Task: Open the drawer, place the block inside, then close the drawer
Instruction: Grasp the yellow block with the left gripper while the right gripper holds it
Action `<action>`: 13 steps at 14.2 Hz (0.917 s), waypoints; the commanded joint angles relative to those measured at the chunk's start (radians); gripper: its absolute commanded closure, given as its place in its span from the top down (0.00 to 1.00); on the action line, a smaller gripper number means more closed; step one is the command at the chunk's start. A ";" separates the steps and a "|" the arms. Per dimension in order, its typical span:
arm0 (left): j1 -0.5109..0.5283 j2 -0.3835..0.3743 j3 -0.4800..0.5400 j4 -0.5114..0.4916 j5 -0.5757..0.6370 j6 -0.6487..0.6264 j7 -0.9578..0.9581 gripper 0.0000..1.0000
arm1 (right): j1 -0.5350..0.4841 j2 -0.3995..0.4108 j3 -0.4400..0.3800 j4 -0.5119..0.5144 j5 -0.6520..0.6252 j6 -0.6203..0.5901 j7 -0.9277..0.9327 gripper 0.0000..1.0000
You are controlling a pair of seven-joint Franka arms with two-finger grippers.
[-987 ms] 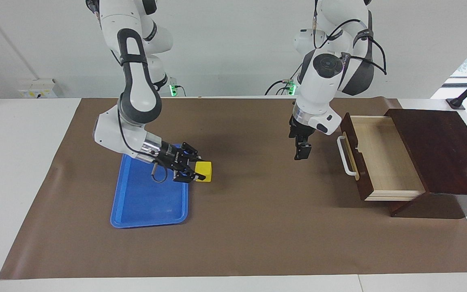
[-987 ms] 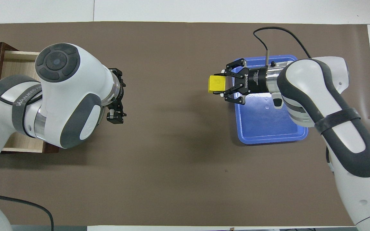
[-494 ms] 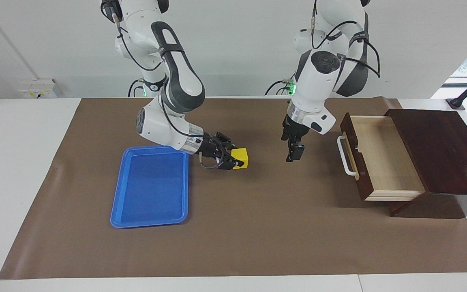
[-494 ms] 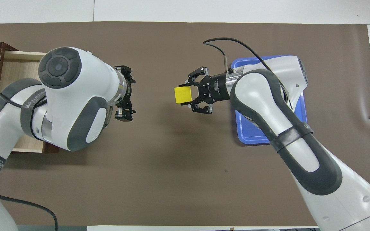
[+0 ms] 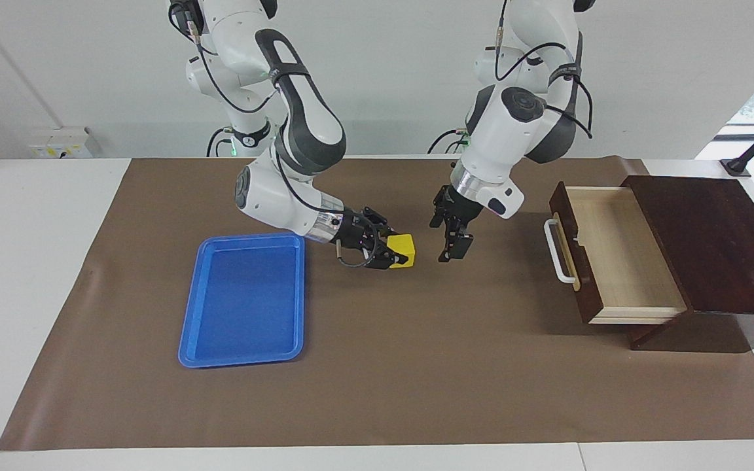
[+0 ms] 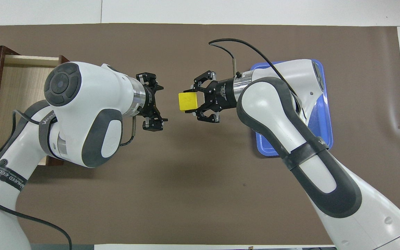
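Observation:
My right gripper [image 5: 399, 254] is shut on the yellow block [image 5: 404, 246] and holds it high above the brown mat, mid-table; the block also shows in the overhead view [image 6: 187, 101]. My left gripper [image 5: 450, 243] is open and empty, in the air just beside the block on the drawer's side, a small gap apart; it also shows in the overhead view [image 6: 159, 106]. The drawer [image 5: 612, 252] stands pulled out of the dark brown box [image 5: 717, 242] at the left arm's end. Its white bar handle [image 5: 556, 252] faces the grippers and its pale interior is empty.
A flat blue tray [image 5: 188, 327] lies empty on the mat toward the right arm's end, partly under the right arm in the overhead view [image 6: 325, 121]. The brown mat [image 5: 416, 366] covers the table.
My right gripper has carried the block off the tray's edge toward the middle and the left gripper. My left gripper has moved away from the drawer toward the block.

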State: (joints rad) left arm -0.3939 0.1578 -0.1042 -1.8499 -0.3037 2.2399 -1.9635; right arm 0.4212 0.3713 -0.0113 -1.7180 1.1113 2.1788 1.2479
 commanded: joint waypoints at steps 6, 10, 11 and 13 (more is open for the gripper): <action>-0.034 -0.012 -0.002 -0.084 -0.083 0.173 0.015 1.00 | -0.002 0.028 0.001 0.061 -0.025 -0.013 0.090 0.00; -0.071 0.014 -0.002 -0.075 -0.081 0.204 0.028 1.00 | -0.001 0.029 0.001 0.066 -0.025 -0.013 0.090 0.00; -0.079 0.016 -0.002 -0.075 -0.083 0.205 0.032 1.00 | -0.001 0.031 0.001 0.066 -0.027 -0.014 0.090 0.00; -0.082 0.017 -0.002 -0.074 -0.083 0.208 0.034 1.00 | -0.002 0.031 0.001 0.067 -0.027 -0.014 0.090 0.00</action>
State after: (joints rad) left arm -0.4545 0.1711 -0.1182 -1.9132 -0.3613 2.4206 -1.9581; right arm 0.4213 0.3843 -0.0112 -1.6838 1.1098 2.1736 1.3065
